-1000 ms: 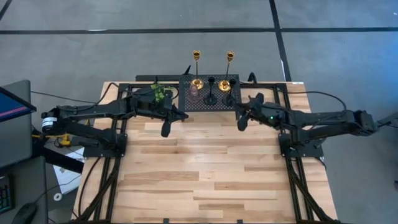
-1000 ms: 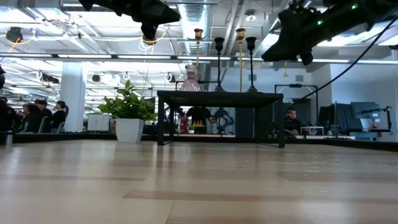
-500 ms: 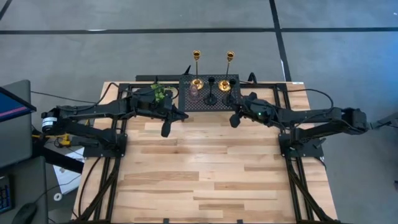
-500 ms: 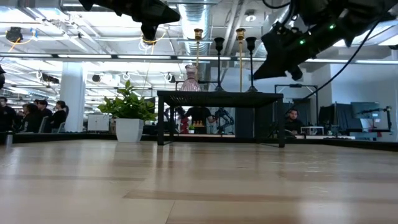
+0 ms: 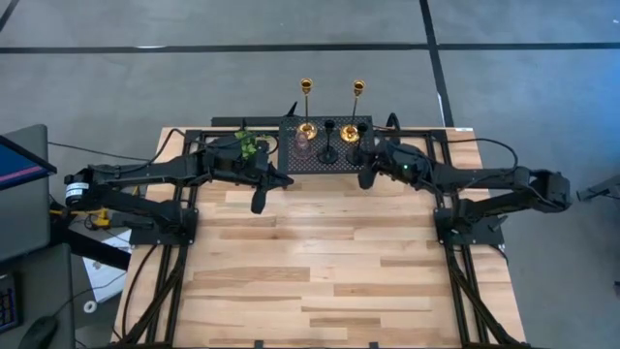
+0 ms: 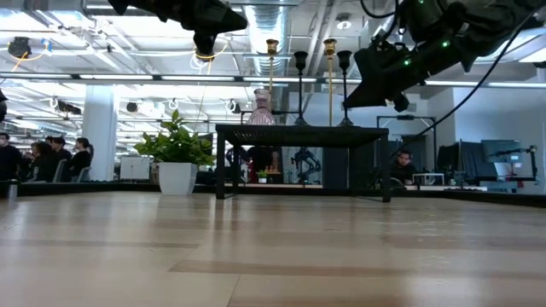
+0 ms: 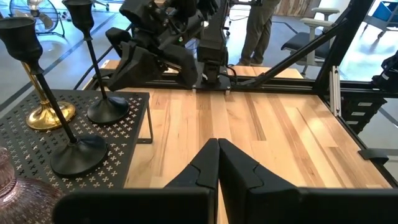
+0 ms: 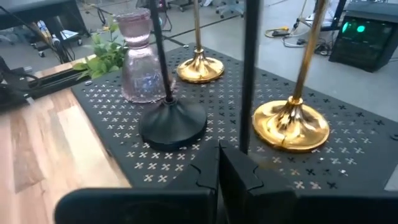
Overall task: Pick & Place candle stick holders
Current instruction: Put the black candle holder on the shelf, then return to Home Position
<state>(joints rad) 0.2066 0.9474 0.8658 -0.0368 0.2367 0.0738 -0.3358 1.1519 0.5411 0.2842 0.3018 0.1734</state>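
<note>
The candle stick holders stand by their round bases on the black mesh stand (image 5: 325,160) at the table's far edge. There are two gold ones (image 5: 306,127) (image 5: 352,132), two black stemmed ones (image 5: 328,153) (image 8: 173,121), and a squat pinkish glass one (image 8: 140,65). My right gripper (image 8: 219,152) is shut and hovers over the stand's near right part (image 5: 365,180), just before the stem of the right black holder (image 8: 249,74), whose base my fingers hide. My left gripper (image 5: 258,202) is shut and empty, near the stand's left side.
A small green potted plant (image 5: 247,143) stands left of the stand, under my left arm. Bare wooden table top (image 5: 320,271) stretches toward the near edge. People sit in the room beyond the table (image 6: 51,158).
My right gripper has moved toward the table's far edge and left, up to the stand's near right part and the right black holder. Its fingers have closed. The holders have not moved.
</note>
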